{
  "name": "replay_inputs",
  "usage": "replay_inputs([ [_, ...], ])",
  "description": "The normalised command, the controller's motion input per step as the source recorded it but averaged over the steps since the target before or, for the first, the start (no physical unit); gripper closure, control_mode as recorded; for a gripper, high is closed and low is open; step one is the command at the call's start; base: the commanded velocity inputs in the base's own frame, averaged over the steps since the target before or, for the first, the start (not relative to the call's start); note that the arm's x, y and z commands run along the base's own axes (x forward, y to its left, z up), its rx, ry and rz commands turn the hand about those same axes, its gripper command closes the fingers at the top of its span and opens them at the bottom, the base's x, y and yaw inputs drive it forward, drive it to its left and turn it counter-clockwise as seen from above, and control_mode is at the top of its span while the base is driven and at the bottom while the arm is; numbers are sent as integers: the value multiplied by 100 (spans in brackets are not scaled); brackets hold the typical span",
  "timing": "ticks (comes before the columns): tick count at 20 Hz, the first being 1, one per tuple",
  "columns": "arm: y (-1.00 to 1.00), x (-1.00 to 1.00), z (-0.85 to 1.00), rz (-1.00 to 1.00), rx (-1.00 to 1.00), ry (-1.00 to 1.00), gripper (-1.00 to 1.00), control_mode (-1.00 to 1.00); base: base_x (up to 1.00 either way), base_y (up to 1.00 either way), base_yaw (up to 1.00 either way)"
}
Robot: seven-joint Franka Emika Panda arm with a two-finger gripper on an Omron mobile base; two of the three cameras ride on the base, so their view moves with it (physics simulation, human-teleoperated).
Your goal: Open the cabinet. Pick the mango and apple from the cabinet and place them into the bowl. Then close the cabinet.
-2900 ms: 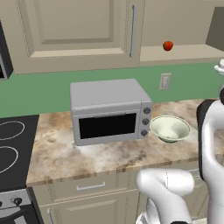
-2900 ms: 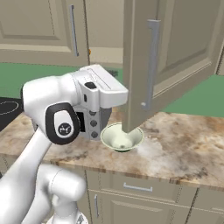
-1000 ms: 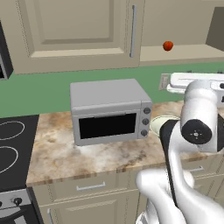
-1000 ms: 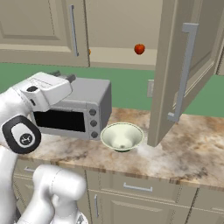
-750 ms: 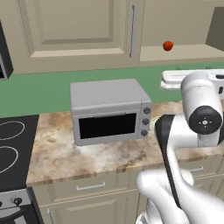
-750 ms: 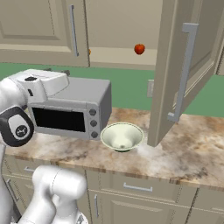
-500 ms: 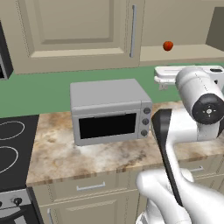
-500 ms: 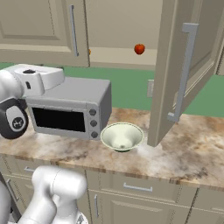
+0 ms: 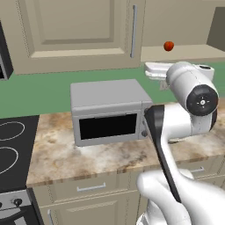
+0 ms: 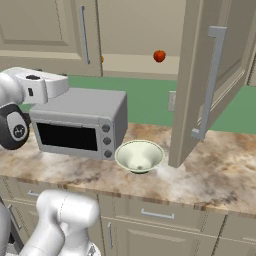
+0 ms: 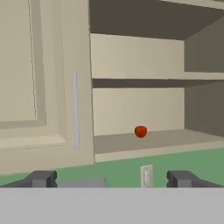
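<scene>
— What do you see of the cabinet (image 10: 210, 75)?

— Its right door is swung wide, beige with a recessed panel and a long silver bar handle. The left door is shut, its handle running straight down beside the opening. Inside are pale shelves with a pale back.

— And the fruit?

— The apple (image 11: 140, 131) is a small round red-orange ball on the lowest shelf, towards its back, standing alone. It shows there from both base views too. At the edge of the shut door, from the right base view, there is a small orange speck; I cannot tell what it is.

— The bowl?

— The bowl (image 10: 139, 156) is round, pale cream with a green tint, on the marbled counter just right of the grey microwave (image 10: 80, 122), below the open door.

— Any writing?

— None I can read.

— Your jaws?

— My gripper (image 11: 111, 178) is spread wide with nothing between the tips, pointed at the open cabinet, well apart from the apple.
</scene>
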Motion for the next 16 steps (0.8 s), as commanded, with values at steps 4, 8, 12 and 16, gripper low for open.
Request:
replay_inputs([
  [4, 0, 0, 0, 10, 13, 0, -100, -100, 0, 0, 0],
  [8, 0, 0, 0, 14, 16, 0, -100, -100, 0, 0, 0],
  [12, 0, 0, 0, 13, 16, -2, -100, -100, 0, 0, 0],
  [16, 1, 0, 0, 3, 0, 0, -100, -100, 0, 0, 0],
])
